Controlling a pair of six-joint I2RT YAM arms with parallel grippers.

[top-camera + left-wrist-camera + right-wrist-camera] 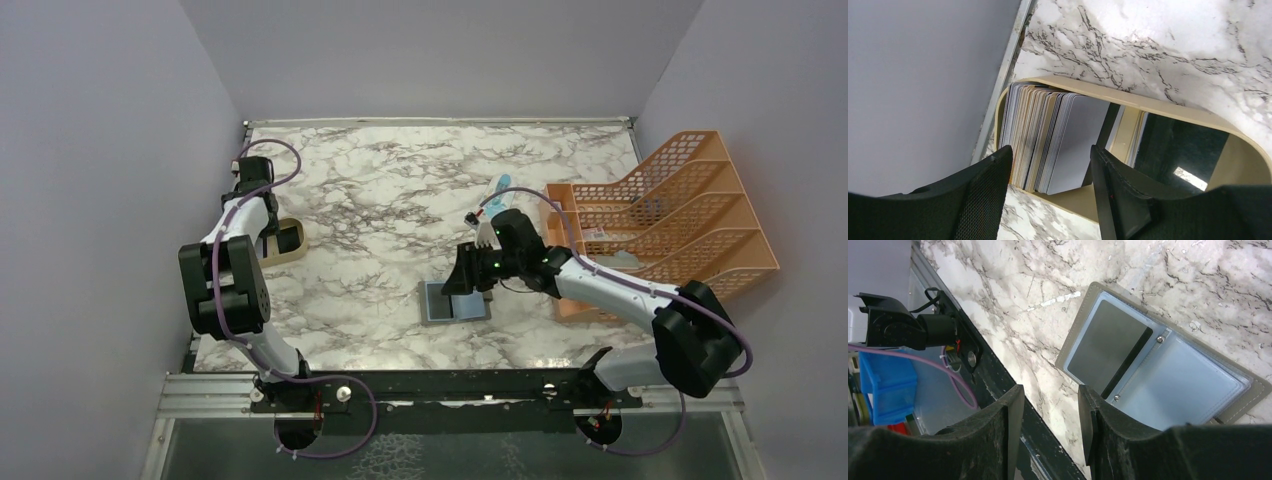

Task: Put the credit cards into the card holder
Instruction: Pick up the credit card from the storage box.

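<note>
While my left gripper (1050, 160) hangs open above pale plastic credit cards (1058, 142) in the tan oval tray (1158, 106), my right gripper (1049, 395), parted and empty, hovers over the unfolded grey card holder (1168, 385), well right of that tray.

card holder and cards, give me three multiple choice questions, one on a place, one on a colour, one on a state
1. The credit cards stand:
A. in the tan tray
B. in a drawer
C. in a cup

2. The mesh file rack is:
A. blue
B. orange
C. green

3. The card holder is:
A. folded shut
B. standing on edge
C. lying open

Answers:
1. A: the left wrist view shows them packed upright in one compartment of the tray.
2. B: it is plainly orange in the top view.
3. C: the right wrist view shows its pale inner pockets facing up.
</note>
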